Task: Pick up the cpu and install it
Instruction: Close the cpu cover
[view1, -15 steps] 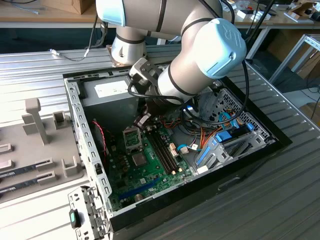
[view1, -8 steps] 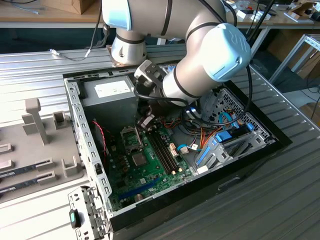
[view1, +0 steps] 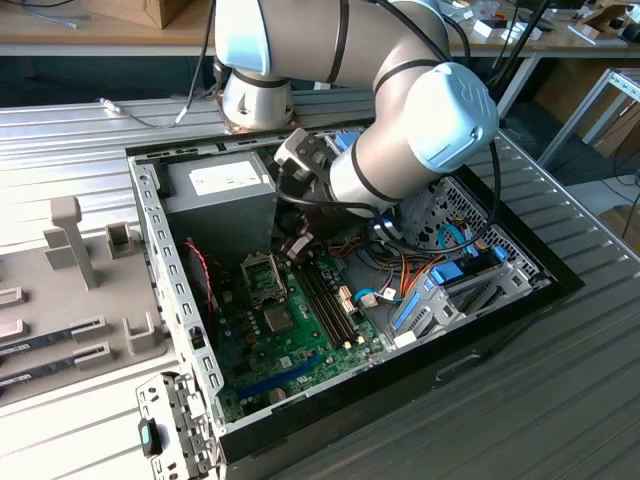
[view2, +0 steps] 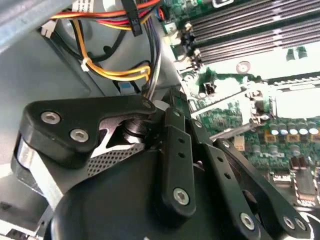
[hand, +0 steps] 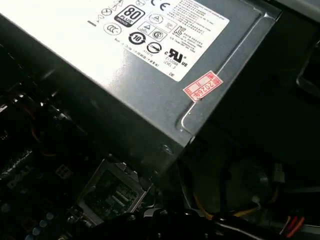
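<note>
In the exterior view my gripper (view1: 292, 247) hangs inside the open computer case (view1: 150, 230), just above the upper edge of the processor socket (view1: 262, 279). That socket sits on the green motherboard (view1: 300, 345), its metal frame surrounding a greenish middle. The gripper's black linkage (view2: 170, 165) fills the foreground of the second wrist view, with the socket frame (view2: 257, 102) beyond it. In the first wrist view the socket (hand: 112, 192) lies below the power-supply box (hand: 125, 60). The cpu is hidden.
The grey power supply (view1: 222, 195) stands just left of the gripper in the exterior view. Memory slots (view1: 325, 300) and bundled cables (view1: 400, 270) lie toward the exterior view's right. A small square chip (view1: 277, 318) sits below the socket. A grey fixture tray (view1: 70, 300) lies outside the case.
</note>
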